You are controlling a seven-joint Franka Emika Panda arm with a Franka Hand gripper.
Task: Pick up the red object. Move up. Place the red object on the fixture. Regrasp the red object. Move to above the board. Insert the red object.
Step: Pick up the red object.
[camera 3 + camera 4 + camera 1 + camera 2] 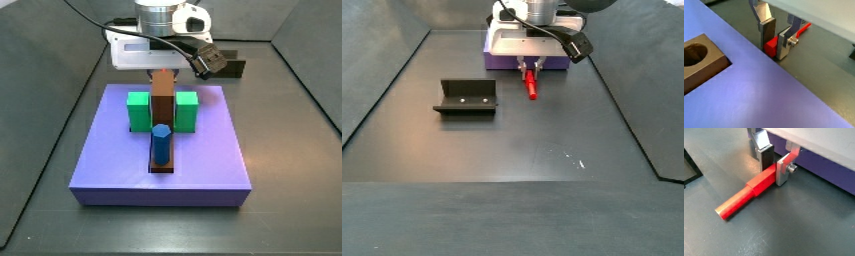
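Observation:
The red object (pixel 741 199) lies flat on the dark floor beside the board's edge, also seen in a wrist view (pixel 771 47) and a side view (pixel 531 82). My gripper (pixel 773 169) is down at the floor, its two fingers pressed on either side of the object's square end. It also shows in the wrist view (pixel 774 42) and the side view (pixel 529 66). The lilac board (pixel 201 150) lies right next to it (pixel 751 95). The fixture (pixel 466 98) stands apart on the floor, empty.
On the board stand two green blocks (pixel 139 110), a tall brown bar (pixel 162 90) and a blue cylinder (pixel 160 145). A brown block with a round hole (pixel 701 60) sits on the board near the gripper. Dark walls ring the floor.

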